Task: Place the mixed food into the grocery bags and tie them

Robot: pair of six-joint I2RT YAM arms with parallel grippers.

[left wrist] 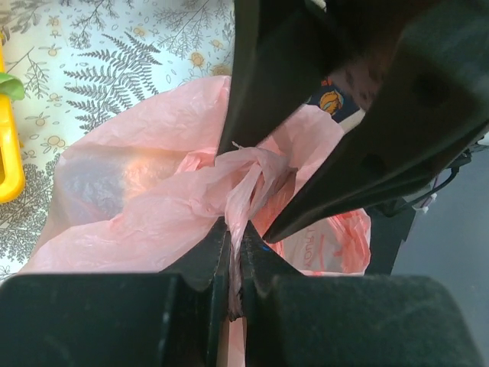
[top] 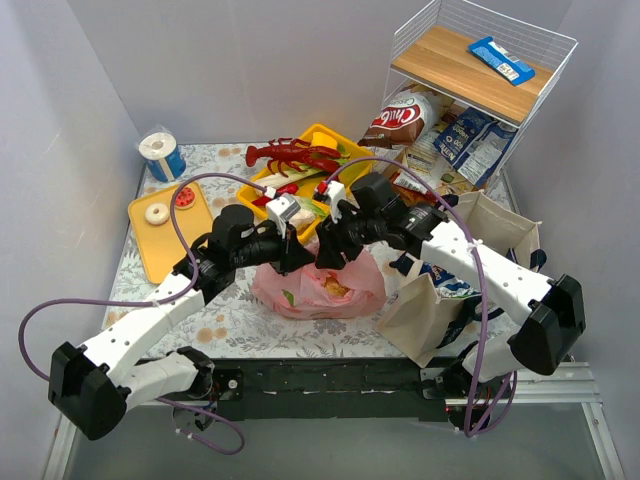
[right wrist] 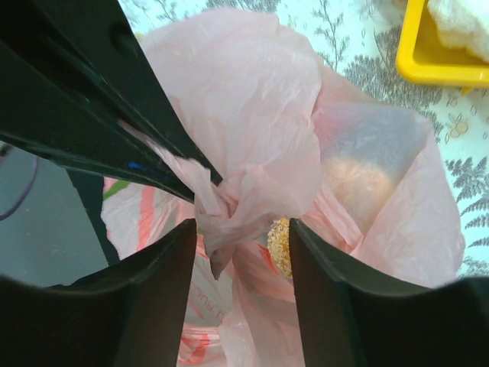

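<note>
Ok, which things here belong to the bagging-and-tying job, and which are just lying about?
Job: pink bag, pinched by left gripper, right gripper open around its knot; beige tote; snack packets.
Lying about: toy lobster; paper roll; wire rack; yellow tray; orange tray.

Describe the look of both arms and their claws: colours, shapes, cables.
The left arm and right arm are each built from white boxy links joined by bulky black joints. A thin purple cable loops loosely along each arm. The left claw and right claw have matte black, wedge-shaped fingers.
</note>
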